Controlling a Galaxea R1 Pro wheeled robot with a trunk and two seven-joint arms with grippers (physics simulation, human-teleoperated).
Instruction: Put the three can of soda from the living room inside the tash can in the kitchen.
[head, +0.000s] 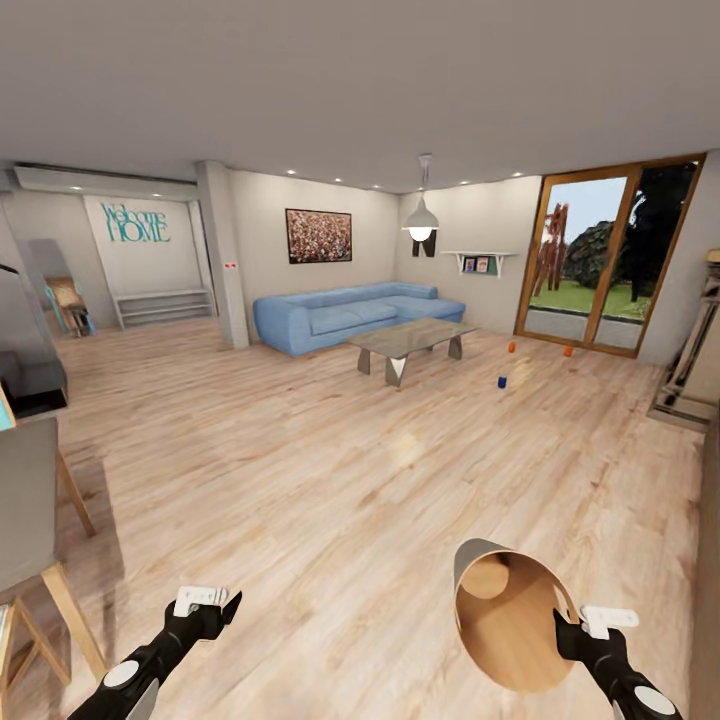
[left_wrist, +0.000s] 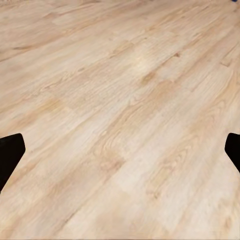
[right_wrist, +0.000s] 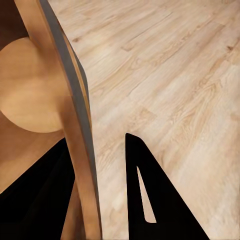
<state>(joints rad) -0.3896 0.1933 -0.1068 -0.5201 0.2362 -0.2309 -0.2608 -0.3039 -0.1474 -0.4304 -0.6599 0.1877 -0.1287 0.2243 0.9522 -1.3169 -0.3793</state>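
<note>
Living room, wood floor: right gripper (head: 575, 628) fingers clamped on trash can (head: 510, 620) rim, carried near right; left gripper (head: 205, 605) fingers spread, empty. Blue can (head: 502, 381) and two orange cans (head: 512, 347) far right, by coffee table (head: 410, 340). Advice: approach slowly, bin mouth up

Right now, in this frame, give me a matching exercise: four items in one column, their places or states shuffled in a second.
1. pale grey tapered trash can
2. dark blue soda can
3. left gripper
4. long blue sofa

a. open, holding nothing
b. against the far wall
c. rim pinched by the right gripper
d. standing on the wood floor near the glass coffee table

Pairs: 1-c, 2-d, 3-a, 4-b
</note>
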